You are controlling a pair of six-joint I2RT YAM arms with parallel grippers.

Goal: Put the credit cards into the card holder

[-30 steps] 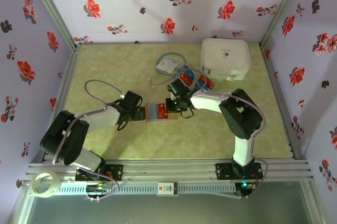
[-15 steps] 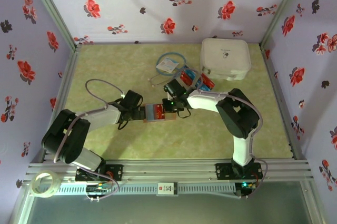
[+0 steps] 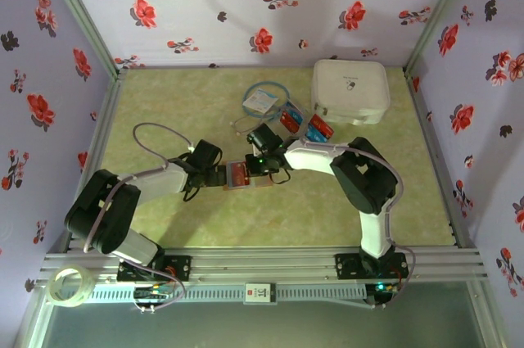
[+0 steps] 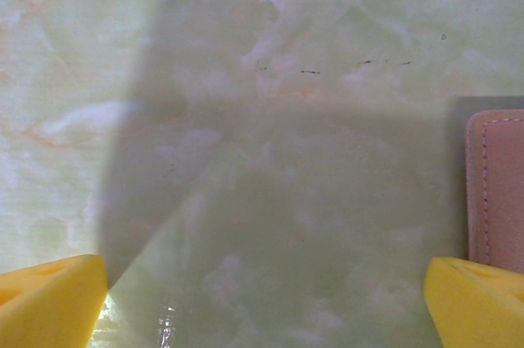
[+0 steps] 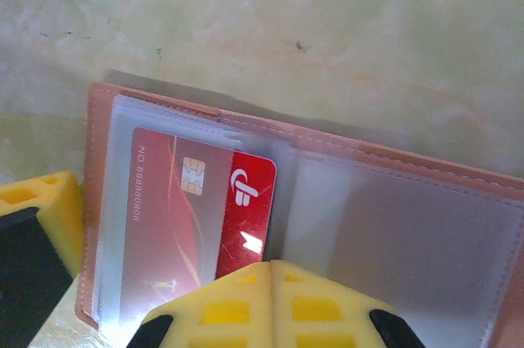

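The card holder (image 3: 264, 179) lies open in the middle of the table, pinkish-tan with clear sleeves (image 5: 393, 225). A red credit card (image 5: 196, 217) with a chip sits mostly inside its left sleeve, its right strip sticking out. My right gripper (image 5: 273, 270) is shut, with the pads together at that card's near edge (image 3: 260, 166). My left gripper (image 4: 266, 307) is open at the holder's left edge (image 4: 495, 192), its right fingertip (image 4: 479, 299) beside that edge (image 3: 221, 174). Loose red and blue credit cards (image 3: 288, 119) (image 3: 319, 127) lie by the white case.
A large white square case (image 3: 350, 90) stands at the back right. A white tag with a blue cord loop (image 3: 262, 101) lies behind the holder. A tape roll (image 3: 67, 285) rests on the frame at the front left, off the table.
My right gripper has moved left over the holder, and the red card has slid left, deeper into the sleeve. The left arm has hardly moved.
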